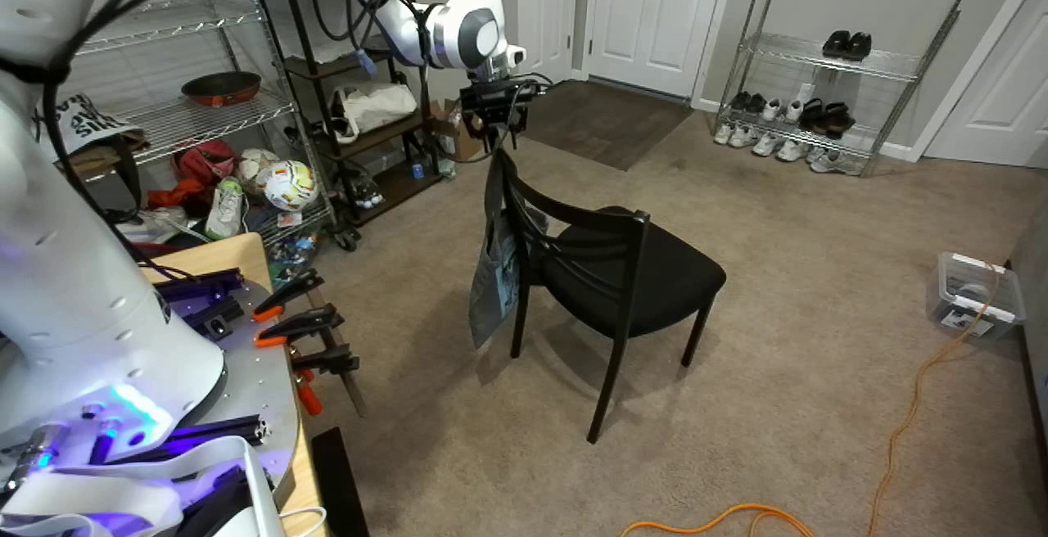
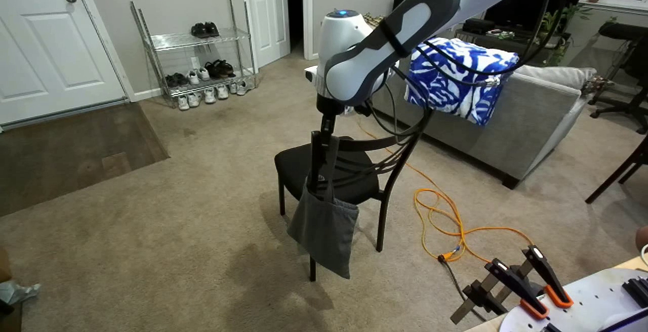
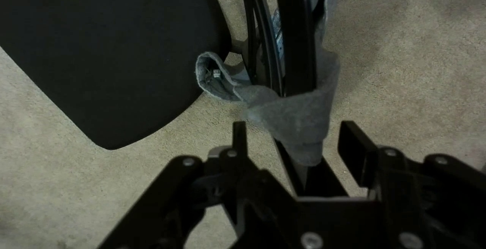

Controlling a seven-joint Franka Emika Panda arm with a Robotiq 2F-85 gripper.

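A gray cloth bag [image 2: 326,233] hangs below the end effector [image 3: 294,148], its strap [image 3: 298,118] draped over one upper corner of a black chair [image 1: 639,275]. In the wrist view the end effector has its two fingers [image 3: 357,154] spread apart, one on each side of the strap, with beige carpet [image 1: 778,439] showing in the gap on either side; the strap and the end of the chair's backrest [image 3: 296,32] lie between them. The strap is a wide, flat band with a soft, matte, slightly fuzzy surface, and a curled loop [image 3: 220,89] of similar cloth, with a small pale tag [image 3: 216,73] inside it, juts toward the seat [image 3: 114,51]. Below, the bag hangs slack, with shallow folds and a slanting lower edge, its body on the outer side of the backrest in both exterior views. The chair pairs a smooth, dark seat with rounded corners and a slim, glossy frame [image 1: 612,377]. The carpet under it is short and mottled. In an exterior view, black clamps [image 1: 303,322] with orange tips sit at the edge of a light wooden tabletop [image 1: 233,254]. In an exterior view, a thin orange cord [image 2: 493,229] winds over the carpet, and a blue-and-white patterned cloth [image 2: 458,76] drapes over a gray upholstered sofa [image 2: 506,134]. Shoes [image 2: 205,30] stand on a rack [image 2: 172,42] of thin metal wire.
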